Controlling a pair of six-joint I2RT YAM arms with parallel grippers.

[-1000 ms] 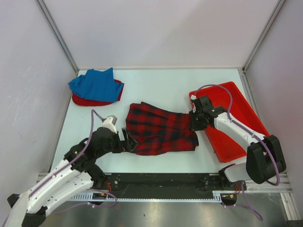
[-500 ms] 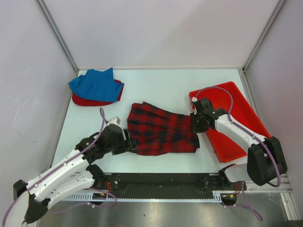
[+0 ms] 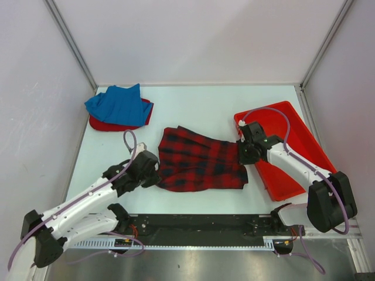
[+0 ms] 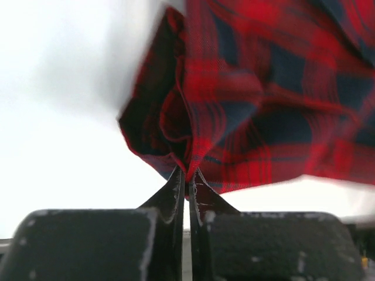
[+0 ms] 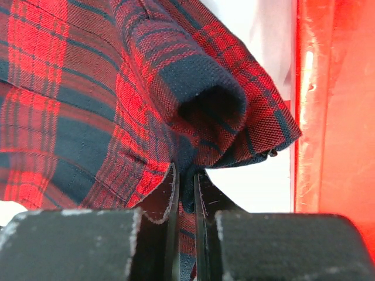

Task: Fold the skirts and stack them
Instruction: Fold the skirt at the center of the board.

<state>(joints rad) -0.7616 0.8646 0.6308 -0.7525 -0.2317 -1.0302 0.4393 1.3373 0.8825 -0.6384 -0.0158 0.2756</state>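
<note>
The red-and-navy plaid skirt [image 3: 199,159] lies spread in the middle of the table. My left gripper [image 3: 153,171] is shut on its left edge; in the left wrist view the gripper [image 4: 187,175] pinches a bunched fold of the plaid skirt [image 4: 263,99]. My right gripper [image 3: 242,153] is shut on the skirt's right edge, and the right wrist view shows the gripper [image 5: 186,178] clamping a thick fold of the plaid cloth [image 5: 117,88]. At the back left the blue skirt [image 3: 117,105] lies folded on top of the red skirt [image 3: 108,124].
A rigid red tray [image 3: 293,140] sits at the right, its rim [image 5: 334,105] just beside my right gripper. Grey walls enclose the table on three sides.
My left gripper moved down onto the plaid skirt's left edge and shut on it. The right gripper kept its hold and hardly moved.
</note>
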